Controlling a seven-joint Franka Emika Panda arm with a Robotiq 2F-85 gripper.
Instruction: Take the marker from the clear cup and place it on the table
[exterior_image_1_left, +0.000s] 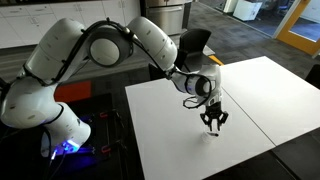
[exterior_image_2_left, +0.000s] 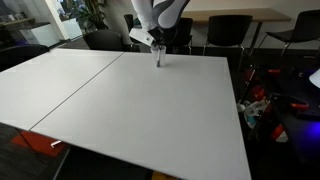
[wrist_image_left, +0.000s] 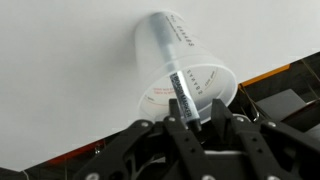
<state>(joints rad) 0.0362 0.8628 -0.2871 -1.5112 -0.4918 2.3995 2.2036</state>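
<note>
The clear cup (wrist_image_left: 150, 50) stands on the white table (wrist_image_left: 60, 70), close to its edge. The dark marker (wrist_image_left: 178, 75) leans inside it, with its top end sticking out above the rim. My gripper (wrist_image_left: 195, 108) hangs right over the cup. Its two black fingers straddle the marker's top end; the marker lies against one finger and a gap shows at the other. In both exterior views the gripper (exterior_image_1_left: 213, 124) (exterior_image_2_left: 158, 55) points down at a slant, low over the table (exterior_image_1_left: 260, 90) (exterior_image_2_left: 150, 110). The cup and marker are small but can be made out there.
A thin dark seam (exterior_image_2_left: 80, 90) splits the tabletop into two panels. The table edge (wrist_image_left: 265, 78) runs close beside the cup, with dark and orange clutter beyond it. Chairs (exterior_image_2_left: 225, 30) stand behind the table. The robot base (exterior_image_1_left: 60, 125) sits off the table's corner.
</note>
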